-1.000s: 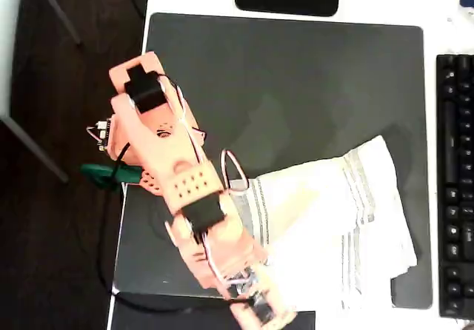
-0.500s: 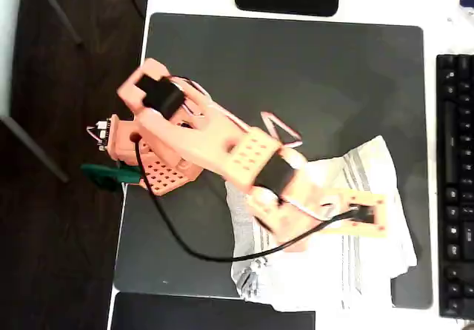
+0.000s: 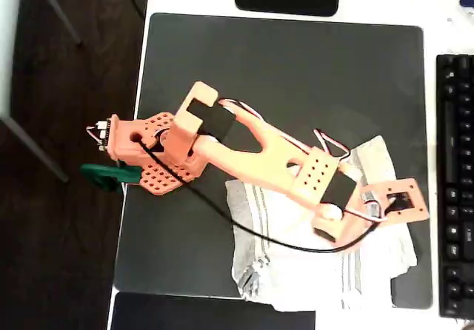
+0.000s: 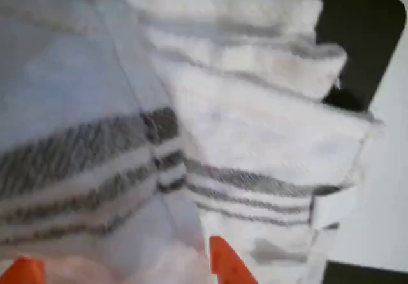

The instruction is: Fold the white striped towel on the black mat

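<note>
Swinging across from the picture's lower edge a second ago, the gripper (image 4: 121,265) now hangs over the right part of the white striped towel (image 3: 311,260), coming down with its fingers open, I judge. Orange fingertips (image 4: 223,262) stand apart around cloth in the wrist view; a firm pinch I cannot tell. Overhead, the towel lies bunched at the lower right of the black mat (image 3: 296,78)

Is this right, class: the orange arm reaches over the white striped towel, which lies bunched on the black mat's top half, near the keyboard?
Not quite. In the overhead view the white striped towel lies bunched on the bottom half of the black mat, not the top. The rest holds: the orange arm reaches over it, and the keyboard is close by.
</note>
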`<state>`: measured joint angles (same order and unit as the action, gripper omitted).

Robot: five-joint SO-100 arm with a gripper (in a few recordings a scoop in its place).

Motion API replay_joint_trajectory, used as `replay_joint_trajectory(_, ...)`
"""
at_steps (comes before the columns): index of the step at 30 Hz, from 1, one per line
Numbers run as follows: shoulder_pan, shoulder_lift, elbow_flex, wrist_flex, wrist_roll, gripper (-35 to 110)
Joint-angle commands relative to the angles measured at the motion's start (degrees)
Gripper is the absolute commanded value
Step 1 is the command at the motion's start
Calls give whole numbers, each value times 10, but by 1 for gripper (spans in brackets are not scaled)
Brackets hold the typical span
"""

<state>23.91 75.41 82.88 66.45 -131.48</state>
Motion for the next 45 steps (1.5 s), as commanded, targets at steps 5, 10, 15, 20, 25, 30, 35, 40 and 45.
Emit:
replay_joint_trajectory(5,-48,8,40,-54,78,19)
replay_joint_trajectory(10,-67,21,65,-93,134,0)
replay_joint_trajectory(15,-50,55,-16,-21,175,0)
replay_joint_trajectory(20,-3,85,-106,51,163,0)
replay_joint_trajectory(25,62,64,-113,33,116,0)
replay_joint_trajectory(30,115,9,-8,-159,76,18)
replay_joint_trajectory(35,142,10,-2,-167,54,31)
replay_joint_trajectory(40,127,82,-83,18,74,31)
replay_joint_trajectory(45,85,139,-89,138,111,31)
